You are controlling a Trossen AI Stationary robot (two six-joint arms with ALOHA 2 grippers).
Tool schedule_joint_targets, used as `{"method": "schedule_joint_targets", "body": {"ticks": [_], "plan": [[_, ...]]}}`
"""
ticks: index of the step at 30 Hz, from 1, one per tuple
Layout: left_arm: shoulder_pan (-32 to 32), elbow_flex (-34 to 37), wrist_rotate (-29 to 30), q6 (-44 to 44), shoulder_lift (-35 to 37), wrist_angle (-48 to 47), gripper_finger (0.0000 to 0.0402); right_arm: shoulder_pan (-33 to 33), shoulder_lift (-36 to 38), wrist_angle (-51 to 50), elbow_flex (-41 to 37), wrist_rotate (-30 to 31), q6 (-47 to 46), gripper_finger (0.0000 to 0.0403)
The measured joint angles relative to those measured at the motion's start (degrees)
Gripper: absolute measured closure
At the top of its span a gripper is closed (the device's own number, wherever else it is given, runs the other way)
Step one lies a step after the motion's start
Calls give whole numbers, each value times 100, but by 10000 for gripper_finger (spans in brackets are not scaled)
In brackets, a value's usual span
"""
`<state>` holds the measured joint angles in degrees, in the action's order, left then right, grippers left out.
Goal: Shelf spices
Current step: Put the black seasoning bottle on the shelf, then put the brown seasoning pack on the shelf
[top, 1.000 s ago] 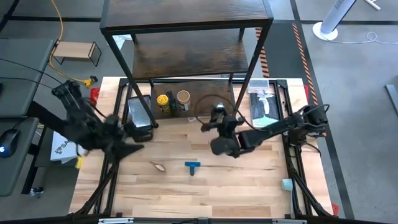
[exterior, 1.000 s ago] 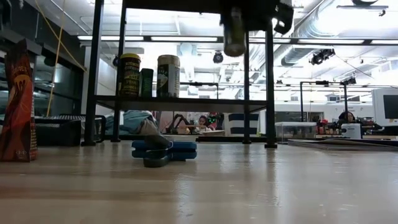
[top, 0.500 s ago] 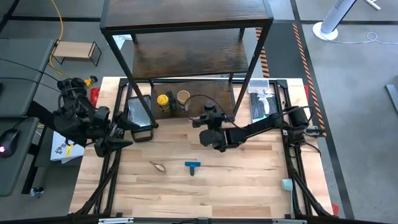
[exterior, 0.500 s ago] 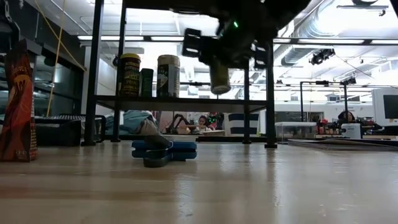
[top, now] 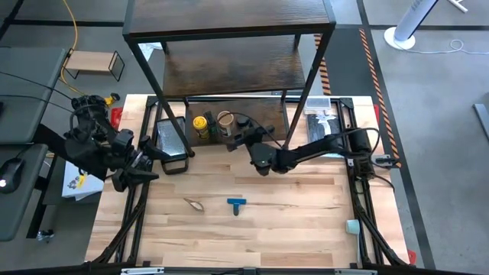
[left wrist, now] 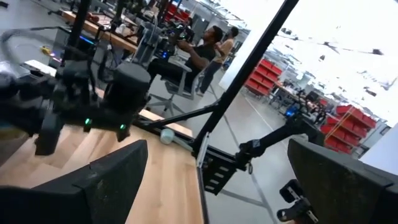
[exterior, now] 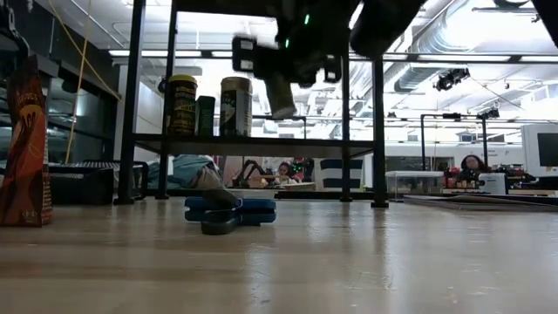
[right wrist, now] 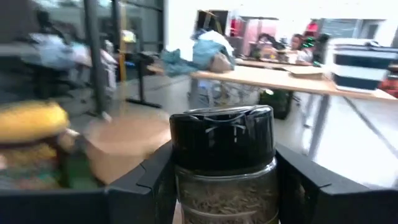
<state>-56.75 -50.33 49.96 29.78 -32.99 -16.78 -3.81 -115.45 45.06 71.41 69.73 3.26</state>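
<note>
My right gripper (top: 243, 138) is shut on the black-lidded jar (right wrist: 224, 162), just off the near edge of the shelf's lowest board (top: 252, 114). The yellow-lidded jar (top: 200, 122), a small dark box (exterior: 205, 115) and the tan-lidded jar (top: 225, 120) stand on that board, left of the held jar. The reddish-brown packet (exterior: 24, 144) stands upright on the table at the low view's left. My left gripper (top: 144, 164) is open and empty at the table's left edge. My right gripper pinches the black-lidded jar between its two fingers (right wrist: 140, 186), one on each side of the glass body (right wrist: 227, 199) just under the lid. The fingers come about level from the table's right side. The jar is lifted clear, lid up, slightly tilted, above the lowest board (exterior: 253, 144).
A blue T-shaped piece (top: 237, 204) lies mid-table with a small tan object (top: 195, 204) to its left. The shelf's black posts (top: 302, 107) flank the lowest tier. A black tray (top: 172, 141) sits at the left and a tray of items (top: 325, 126) at the right.
My right gripper has carried the black-lidded jar toward the table's left and far edges, up to the shelf's lowest tier beside the tan-lidded jar, coming lower on the way. My left gripper has drawn back toward the table's left edge.
</note>
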Motion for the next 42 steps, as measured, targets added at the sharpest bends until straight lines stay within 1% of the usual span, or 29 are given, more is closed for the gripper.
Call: {"method": "schedule_joint_targets", "body": {"ticks": [1, 2, 5, 7, 10, 12, 21, 23, 27, 29, 31, 34, 36, 40, 42], "plan": [[0, -2, 4, -1, 5, -48, 16, 58, -88, -22, -12, -17, -97, 216], [0, 0, 7, -2, 15, -96, 16, 122, -177, 23, -12, -162, -235, 216], [0, 0, 80, 1, 65, -220, 16, 287, -498, 704, -10, -469, -294, 216], [0, 0, 128, 15, 96, -231, 16, 355, -783, 1499, -11, -452, 62, 216], [0, 0, 143, 59, 164, -233, 16, 382, -1089, 2962, -15, -566, 893, 216], [0, 0, 142, 59, 213, -235, 16, 377, -1175, 3531, -10, -551, 1191, 216], [0, 0, 189, 61, 310, -232, 16, 339, -1227, 3445, -12, -683, 1229, 216], [0, 0, 190, 66, 308, -232, 16, 332, -1227, 3448, -12, -726, 1175, 188], [0, 0, 188, 149, 308, -231, 16, 341, -1227, 3460, -12, -689, 1118, 109], [0, 0, 190, 163, 307, -231, 16, 343, -1227, 3462, -12, -668, 1120, 86], [0, 0, 176, 204, 306, -233, 16, 341, -1227, 3477, -12, -645, 1143, 76], [0, 0, 168, 310, 306, -233, 16, 341, -1224, 3698, -12, -645, 1379, 72], [0, 0, 161, 317, 306, -235, 16, 315, -1151, 3818, -12, -584, 1693, 71], [0, 0, 161, 319, 306, -228, 16, 199, -874, 3864, 22, -61, 2550, 70], [0, 0, 163, 341, 306, -226, 16, 136, -757, 3864, 53, 88, 2937, 70]]}}
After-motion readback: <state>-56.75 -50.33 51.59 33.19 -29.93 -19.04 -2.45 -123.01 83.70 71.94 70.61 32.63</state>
